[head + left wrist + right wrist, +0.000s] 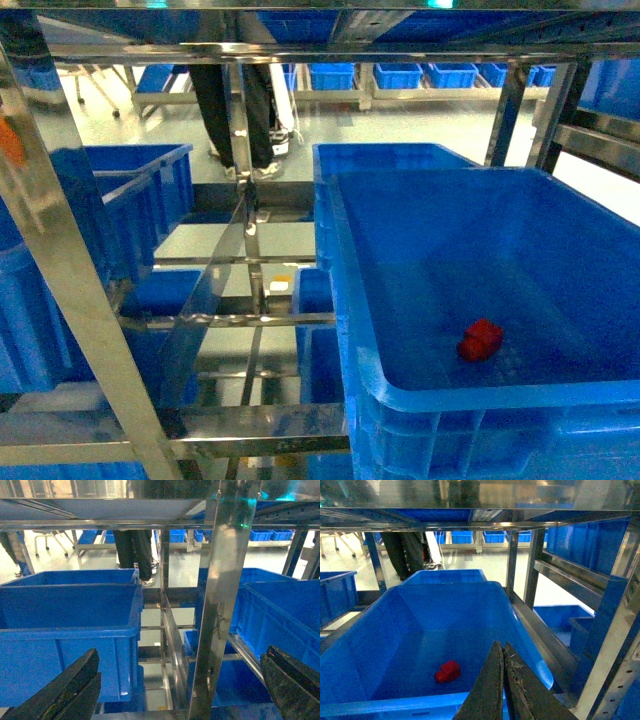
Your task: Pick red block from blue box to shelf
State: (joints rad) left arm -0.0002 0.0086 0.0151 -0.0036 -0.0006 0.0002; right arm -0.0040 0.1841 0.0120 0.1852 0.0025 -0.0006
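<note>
Red plastic, alone on a blue floor: the red block (481,340) lies tipped on its side in the blue box (470,398), toward the near wall and right of centre.

In the right wrist view the red block (448,671) sits below and to the left of the right claw (503,680), whose two dark fingers are pressed together and hold nothing, poised above the box's near rim. The block's longer side appears to run diagonally, from near left to far right, though blur leaves that uncertain. The left claw (180,690) is spread wide and empty, facing a post of the steel shelf (220,610) and a neighbouring blue crate (70,625), well apart from the block. The right arm is judged the nearer; it would have to part its fingers and drop left.
</note>
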